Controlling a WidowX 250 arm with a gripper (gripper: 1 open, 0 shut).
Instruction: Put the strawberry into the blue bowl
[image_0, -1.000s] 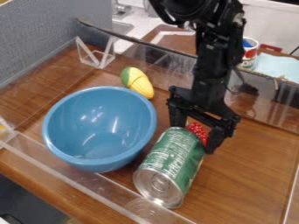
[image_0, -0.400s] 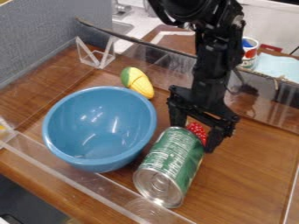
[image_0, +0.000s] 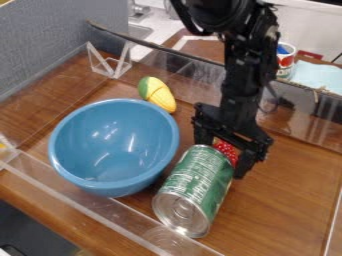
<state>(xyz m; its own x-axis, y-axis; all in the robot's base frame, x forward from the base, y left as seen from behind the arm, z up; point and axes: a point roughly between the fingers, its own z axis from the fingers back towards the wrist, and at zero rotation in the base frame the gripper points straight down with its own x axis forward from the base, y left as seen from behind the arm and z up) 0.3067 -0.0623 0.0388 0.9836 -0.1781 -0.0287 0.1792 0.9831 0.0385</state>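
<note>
The strawberry (image_0: 230, 151) is small and red with a green top, lying on the wooden table just right of the can's upper end. My gripper (image_0: 229, 149) points straight down over it, open, with one black finger on each side of the fruit. Whether the fingers touch it I cannot tell. The blue bowl (image_0: 83, 152) is large, light blue and empty, sitting at the left of the table, well to the left of the gripper.
A green metal can (image_0: 195, 188) lies on its side between the bowl and the gripper, close against the left finger. A yellow-green fruit (image_0: 158, 94) rests behind the bowl. Clear plastic walls (image_0: 80, 200) fence the table's front and back.
</note>
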